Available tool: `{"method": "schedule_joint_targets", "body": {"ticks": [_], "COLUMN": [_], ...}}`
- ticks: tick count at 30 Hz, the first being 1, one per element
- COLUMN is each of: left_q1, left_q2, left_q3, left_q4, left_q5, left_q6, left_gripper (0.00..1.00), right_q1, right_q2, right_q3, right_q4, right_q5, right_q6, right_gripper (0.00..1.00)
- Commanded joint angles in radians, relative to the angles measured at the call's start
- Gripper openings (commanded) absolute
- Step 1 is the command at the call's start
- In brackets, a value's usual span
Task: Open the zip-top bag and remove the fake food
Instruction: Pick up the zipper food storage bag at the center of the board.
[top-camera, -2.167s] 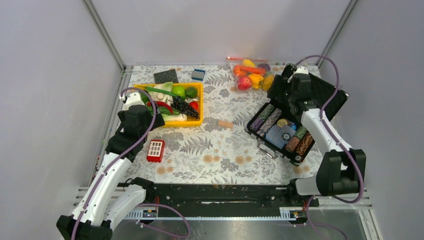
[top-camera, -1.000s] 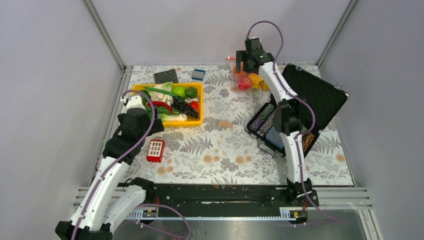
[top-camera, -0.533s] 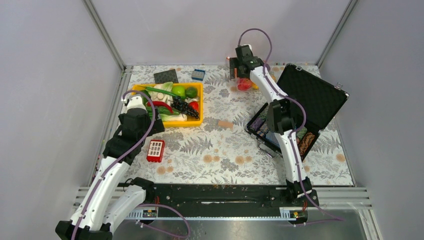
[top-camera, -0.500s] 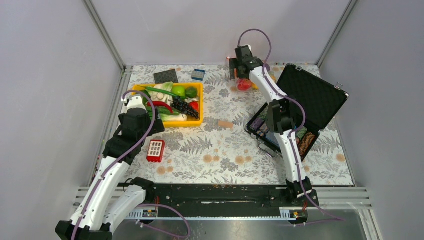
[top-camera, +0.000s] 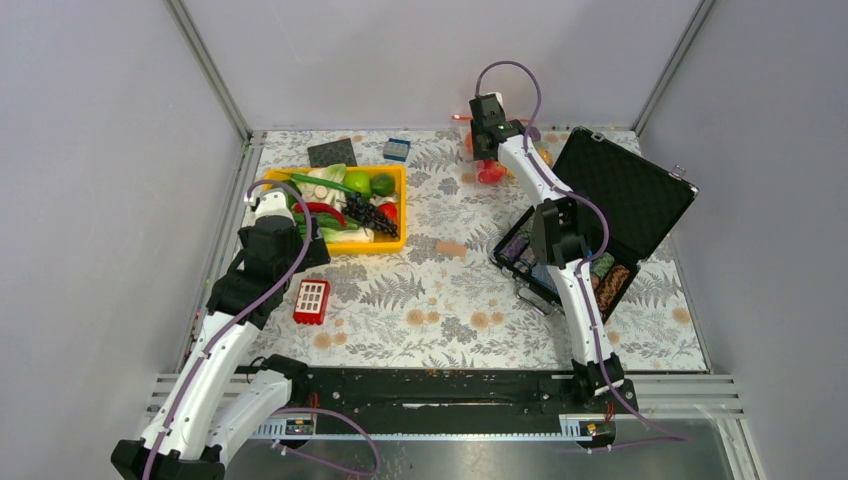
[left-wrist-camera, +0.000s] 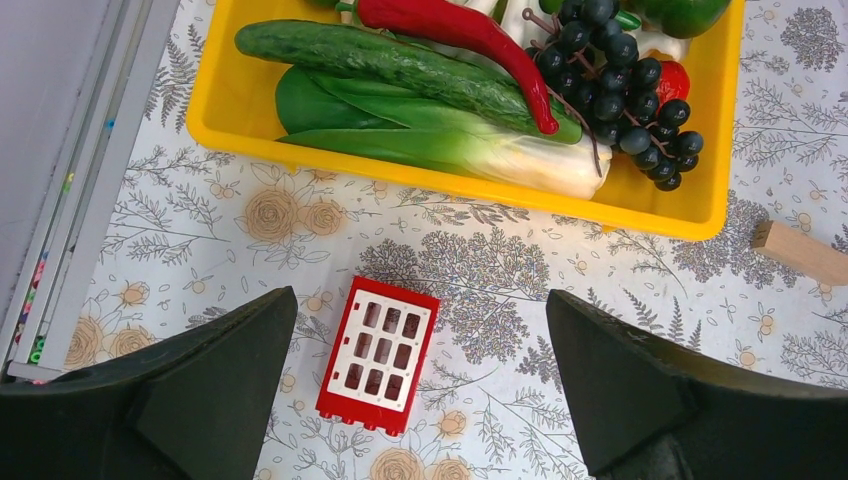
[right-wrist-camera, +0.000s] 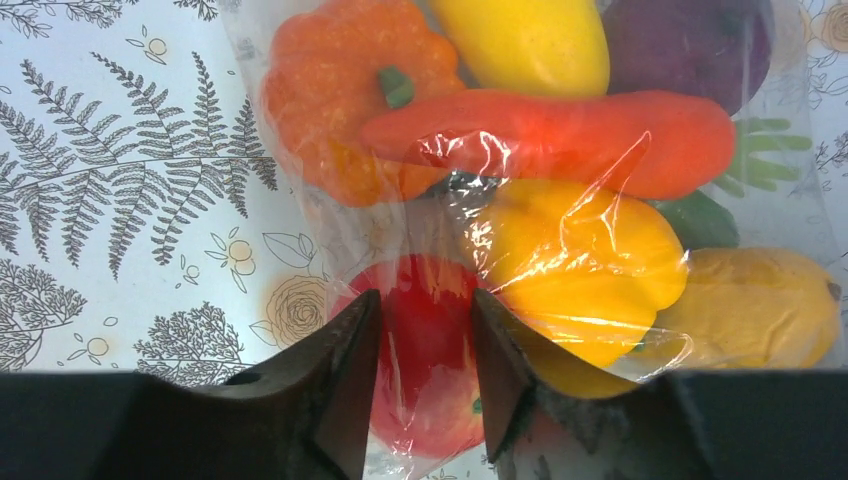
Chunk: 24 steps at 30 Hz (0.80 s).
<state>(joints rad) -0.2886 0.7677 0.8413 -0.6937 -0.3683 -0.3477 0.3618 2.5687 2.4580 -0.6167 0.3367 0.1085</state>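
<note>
The zip-top bag (right-wrist-camera: 600, 230) lies at the far back of the table, clear and crinkly, its red-orange zip strip (top-camera: 462, 117) toward the back wall. Inside is the fake food: a red apple (right-wrist-camera: 430, 350), an orange pumpkin (right-wrist-camera: 330, 90), an orange carrot (right-wrist-camera: 560, 140), a yellow pepper (right-wrist-camera: 570, 260), a purple onion (right-wrist-camera: 690, 40) and a yellow-orange fruit (right-wrist-camera: 760, 300). My right gripper (right-wrist-camera: 425, 310) is down on the bag, its jaws narrowed on the plastic over the apple. My left gripper (left-wrist-camera: 420, 300) hangs wide open above a red windowed block (left-wrist-camera: 378, 355), holding nothing.
A yellow tray (top-camera: 395, 240) at the left holds cucumber, grapes, limes and a red chilli. An open black case (top-camera: 620, 190) with chip rolls lies at the right, under my right arm. A wooden block (top-camera: 451, 248), a dark tile (top-camera: 331, 152) and a blue block (top-camera: 397, 150) lie on the patterned cloth.
My right arm swung from over the black case to the bag at the back and lowered onto it. Its jaws have narrowed from wide open. The left arm has stayed put.
</note>
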Motion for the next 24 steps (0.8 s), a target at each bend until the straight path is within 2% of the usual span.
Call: {"method": "schedule_joint_targets", "body": {"ticks": [1, 8, 14, 24], "left_q1": [0.004, 0.003, 0.003, 0.003], "left_q2": [-0.005, -0.005, 0.001, -0.003], "left_q3": [0.001, -0.002, -0.001, -0.004], "left_q4": [0.036, 0.037, 0.036, 0.037], "left_q5": [0.023, 0.029, 0.030, 0.013], "left_q6": [0.010, 0.010, 0.010, 0.015], "left_gripper": [0.98, 0.98, 0.98, 0.98], "right_q1": [0.004, 0.004, 0.017, 0.092], "right_q2": [-0.017, -0.033, -0.104, -0.334], "right_q3": [0.032, 0.016, -0.023, -0.222], "right_q4": [0.011, 0.008, 0.018, 0.009], "right_q5": [-0.009, -0.009, -0.021, -0.180], "right_q6": [-0.012, -0.017, -0.031, -0.055], "right_gripper": [0.38, 0.13, 0.00, 0.00]}}
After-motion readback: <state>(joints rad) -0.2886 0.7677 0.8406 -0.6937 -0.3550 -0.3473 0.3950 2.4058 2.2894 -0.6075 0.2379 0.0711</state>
